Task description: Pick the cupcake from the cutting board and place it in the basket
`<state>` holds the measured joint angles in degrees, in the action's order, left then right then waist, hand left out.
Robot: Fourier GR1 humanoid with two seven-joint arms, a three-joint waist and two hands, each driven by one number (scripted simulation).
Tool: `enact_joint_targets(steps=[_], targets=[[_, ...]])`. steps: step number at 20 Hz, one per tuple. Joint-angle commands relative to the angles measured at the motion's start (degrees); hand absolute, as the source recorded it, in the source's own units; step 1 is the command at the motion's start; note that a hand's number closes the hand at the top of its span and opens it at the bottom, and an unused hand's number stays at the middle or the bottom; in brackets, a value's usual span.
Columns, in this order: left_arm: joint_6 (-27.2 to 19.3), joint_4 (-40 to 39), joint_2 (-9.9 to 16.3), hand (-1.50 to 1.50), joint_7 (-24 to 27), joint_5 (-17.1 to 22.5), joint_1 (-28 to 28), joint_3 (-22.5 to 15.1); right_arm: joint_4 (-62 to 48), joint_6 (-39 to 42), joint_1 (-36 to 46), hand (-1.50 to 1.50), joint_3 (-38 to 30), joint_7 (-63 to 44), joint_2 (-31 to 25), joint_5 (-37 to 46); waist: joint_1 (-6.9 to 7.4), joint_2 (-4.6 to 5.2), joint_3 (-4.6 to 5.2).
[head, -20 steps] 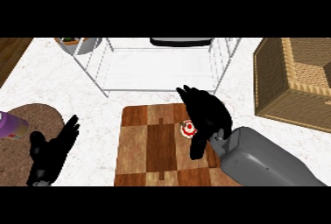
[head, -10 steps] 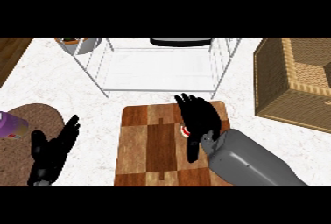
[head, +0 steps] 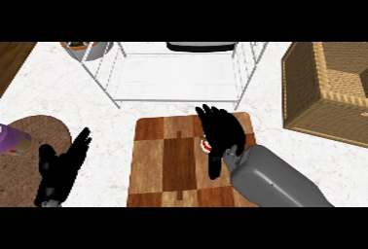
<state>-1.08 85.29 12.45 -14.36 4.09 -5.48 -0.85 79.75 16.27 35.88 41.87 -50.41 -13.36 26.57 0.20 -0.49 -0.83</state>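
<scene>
Setting: domestic kitchen.
Counter [head: 108, 121]: white speckled stone-look top, as on a kitchen worktop.
Cutting board [head: 165, 160]: wooden, chequered in light and dark blocks, lying flat on the counter.
Wire rack [head: 176, 73]: white, open frame, standing at the counter's far side, like a dish rack.
Basket [head: 327, 90]: woven wicker, at the right.
Round mat [head: 25, 160]: brown, at the left edge, with a purple container [head: 13, 140] on it.
Potted plant [head: 84, 47]: far left corner.

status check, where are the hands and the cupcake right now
Right hand open over the cupcake, fingers straight, no grasp. Left hand open, resting at lower left. Cupcake on cutting board, mostly hidden. Basket at right, path clear.
</scene>
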Motion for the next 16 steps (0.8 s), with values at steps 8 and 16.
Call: enact_joint_targets(steps=[8, 16], targets=[[-0.49, 0.21, -0.79, 0.0, -5.24, -0.83, -2.64, -0.58, -2.87, -0.63, -1.3, 1.5, 2.16, 8.8, -0.98, 7.97, 0.12, 0.45, 0.79], [0.26, -1.38, -1.7, 0.0, -1.7, -1.54, -5.58, -0.82, -6.25, -2.83, -2.44, 1.5, 0.52, 5.77, 1.06, 12.66, 0.0, 0.4, 0.83]])
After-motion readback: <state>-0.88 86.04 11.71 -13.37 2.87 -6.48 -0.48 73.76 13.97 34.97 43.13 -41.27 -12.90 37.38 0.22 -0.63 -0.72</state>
